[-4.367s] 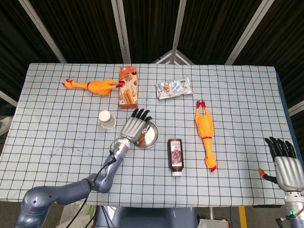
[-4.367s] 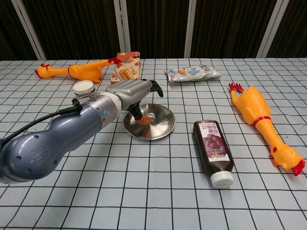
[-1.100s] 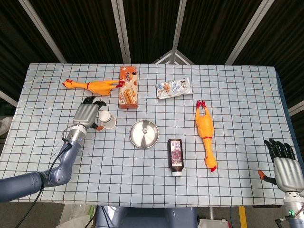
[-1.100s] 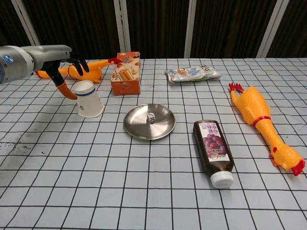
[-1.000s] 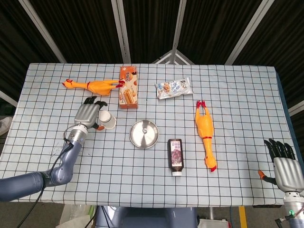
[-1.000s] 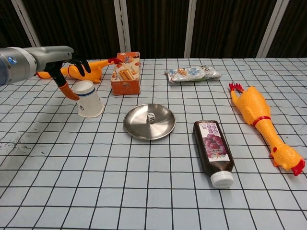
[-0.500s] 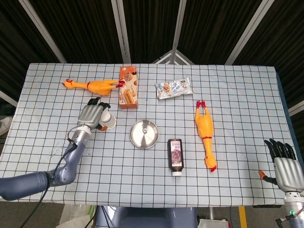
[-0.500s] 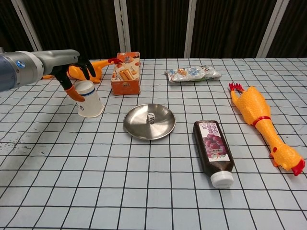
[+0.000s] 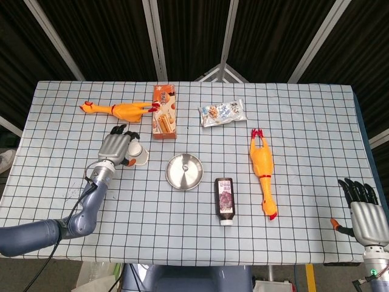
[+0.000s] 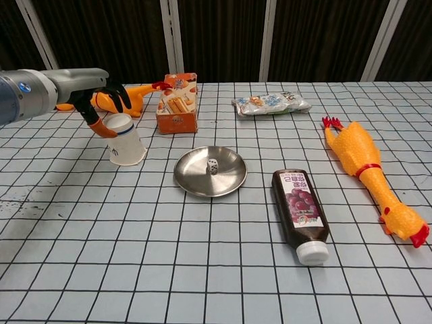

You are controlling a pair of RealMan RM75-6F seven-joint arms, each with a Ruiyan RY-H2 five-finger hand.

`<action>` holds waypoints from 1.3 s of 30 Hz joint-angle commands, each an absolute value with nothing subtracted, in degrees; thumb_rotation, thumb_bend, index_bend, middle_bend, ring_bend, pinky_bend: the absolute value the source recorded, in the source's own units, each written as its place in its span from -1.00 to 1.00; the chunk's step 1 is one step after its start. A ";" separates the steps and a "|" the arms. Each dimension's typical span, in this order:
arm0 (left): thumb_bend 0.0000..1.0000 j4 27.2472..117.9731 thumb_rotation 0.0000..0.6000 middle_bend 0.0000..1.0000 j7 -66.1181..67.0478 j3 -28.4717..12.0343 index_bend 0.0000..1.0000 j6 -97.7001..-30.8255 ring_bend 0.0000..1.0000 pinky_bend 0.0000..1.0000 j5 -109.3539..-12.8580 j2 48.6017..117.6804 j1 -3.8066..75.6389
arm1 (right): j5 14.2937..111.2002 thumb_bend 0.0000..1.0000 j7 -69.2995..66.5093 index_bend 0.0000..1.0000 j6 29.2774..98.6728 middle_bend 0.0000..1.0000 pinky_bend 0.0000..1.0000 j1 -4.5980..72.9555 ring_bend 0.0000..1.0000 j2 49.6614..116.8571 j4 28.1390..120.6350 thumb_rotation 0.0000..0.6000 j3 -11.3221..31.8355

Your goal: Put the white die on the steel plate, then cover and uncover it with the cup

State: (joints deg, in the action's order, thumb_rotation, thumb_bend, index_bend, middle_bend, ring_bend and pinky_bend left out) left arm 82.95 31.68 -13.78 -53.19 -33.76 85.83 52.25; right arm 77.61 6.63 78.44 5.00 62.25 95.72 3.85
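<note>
**Left robot hand at the cup, die resting on the plate**

The small white die (image 10: 212, 165) lay on the round steel plate (image 10: 229, 179), a little behind the plate's middle; its dots were too small to read. The plate itself sat on the checked-cloth counter (image 10: 202, 270).

To the left of the plate stood the white paper cup (image 10: 124, 140), base up and mouth down on the counter, so its long axis ran close to vertical with a slight lean. The left robot hand (image 10: 102, 101) sat at the cup's upturned base, its dark fingers (image 10: 121, 96) curled over the top and the orange-tipped thumb against the cup's left side; whether it truly gripped the cup or only touched it I cannot tell. In the head view the same left robot hand (image 9: 117, 148) covered the cup's left flank.

The right robot hand (image 9: 366, 214) hung off the counter's near right corner, far from the plate, fingers straight, slightly apart and holding nothing.

Behind the plate lay an orange biscuit box (image 10: 178, 102); just right of the plate lay a dark grape juice bottle (image 10: 300, 211), white cap toward the near edge.
</note>
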 commanded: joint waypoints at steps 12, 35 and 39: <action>-0.23 80.72 1.00 -0.49 32.03 -12.70 -0.47 -52.29 -1.00 -1.00 -32.45 87.40 53.20 | 77.06 -0.58 6.56 -0.80 78.21 -0.82 -1.00 5.01 -0.86 62.16 95.63 1.00 3.95; -0.13 82.33 1.00 -0.49 31.52 -12.63 -0.45 -53.33 -1.00 -1.00 -32.94 86.09 53.17 | 76.35 -0.58 6.93 -0.80 77.82 -0.82 -1.00 5.00 -0.86 62.00 96.06 1.00 3.91; -0.13 82.36 1.00 -0.53 32.12 -12.43 -0.48 -53.18 -1.00 -1.00 -32.26 86.09 53.41 | 75.83 -0.57 7.10 -0.80 77.51 -0.82 -1.00 5.03 -0.86 61.94 96.16 1.00 3.95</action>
State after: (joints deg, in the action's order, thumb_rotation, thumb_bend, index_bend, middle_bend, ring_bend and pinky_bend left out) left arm 82.34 31.98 -12.50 -53.24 -32.39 86.08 53.34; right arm 75.87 7.07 77.55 5.02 61.96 96.13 3.94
